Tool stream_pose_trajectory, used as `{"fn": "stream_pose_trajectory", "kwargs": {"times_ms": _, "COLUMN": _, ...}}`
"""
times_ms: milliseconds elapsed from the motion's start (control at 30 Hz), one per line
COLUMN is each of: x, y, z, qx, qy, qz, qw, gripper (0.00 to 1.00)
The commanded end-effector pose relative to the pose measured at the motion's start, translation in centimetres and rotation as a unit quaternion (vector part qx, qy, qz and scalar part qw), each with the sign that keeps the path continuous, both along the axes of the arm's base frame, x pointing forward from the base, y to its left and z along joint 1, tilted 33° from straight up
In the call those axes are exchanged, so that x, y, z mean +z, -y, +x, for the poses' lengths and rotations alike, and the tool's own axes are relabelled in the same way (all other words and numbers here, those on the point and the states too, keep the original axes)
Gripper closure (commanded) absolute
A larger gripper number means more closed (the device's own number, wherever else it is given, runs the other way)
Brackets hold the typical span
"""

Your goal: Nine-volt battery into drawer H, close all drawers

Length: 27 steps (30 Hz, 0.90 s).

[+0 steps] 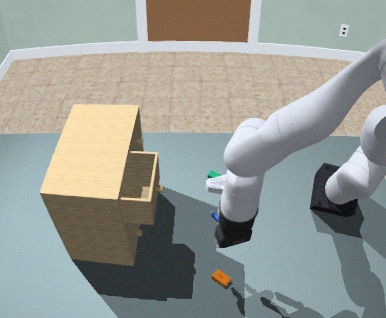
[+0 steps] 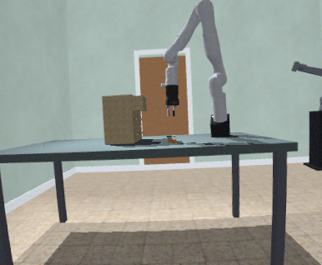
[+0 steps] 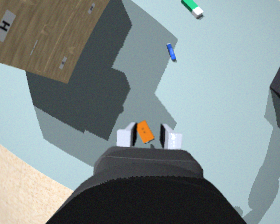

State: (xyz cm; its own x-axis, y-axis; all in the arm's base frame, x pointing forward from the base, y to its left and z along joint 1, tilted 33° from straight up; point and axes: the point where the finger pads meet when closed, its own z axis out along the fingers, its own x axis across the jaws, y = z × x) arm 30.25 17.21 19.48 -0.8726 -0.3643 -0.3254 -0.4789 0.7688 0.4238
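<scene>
The orange nine-volt battery (image 1: 221, 278) (image 2: 172, 141) (image 3: 144, 132) lies flat on the grey table (image 1: 291, 255) in front of the chest. My gripper (image 2: 170, 112) (image 3: 148, 131) is open and empty. It hangs well above the table, points straight down, and the battery shows far below between its fingers in the wrist view. The wooden chest (image 1: 91, 160) (image 2: 118, 121) (image 3: 58, 16) stands at the left. Its top drawer (image 1: 140, 175) (image 2: 139, 102) is pulled out and looks empty. A small H label (image 3: 3, 26) shows on the chest in the wrist view.
A small blue thing (image 1: 214, 216) (image 3: 171, 52) and a green-and-white thing (image 1: 213, 174) (image 3: 192, 7) lie on the table behind the battery. The arm's black base (image 1: 333, 197) stands at the right. The lower drawers look pushed in.
</scene>
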Motion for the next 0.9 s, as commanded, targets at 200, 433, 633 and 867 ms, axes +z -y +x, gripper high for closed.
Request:
{"fn": "stream_pose_trajectory", "kwargs": {"times_ms": 200, "x": -2.1, "y": -2.5, "z": -0.3, "qx": 0.081, "qy": 0.039, "qz": -0.003, "qw": 0.996, "gripper": 0.33}}
{"fn": "stream_pose_trajectory", "kwargs": {"times_ms": 433, "x": -3.0, "y": -3.5, "z": -0.1, "qx": 0.120, "qy": 0.064, "qz": -0.007, "qw": 0.991, "gripper": 0.33}}
{"fn": "stream_pose_trajectory", "kwargs": {"times_ms": 633, "x": -3.9, "y": -4.6, "z": 0.0, "qx": 0.159, "qy": 0.088, "qz": -0.011, "qw": 0.983, "gripper": 0.33}}
{"fn": "stream_pose_trajectory", "kwargs": {"times_ms": 867, "x": -4.4, "y": -5.3, "z": 0.1, "qx": 0.184, "qy": 0.104, "qz": -0.014, "qw": 0.977, "gripper": 0.33}}
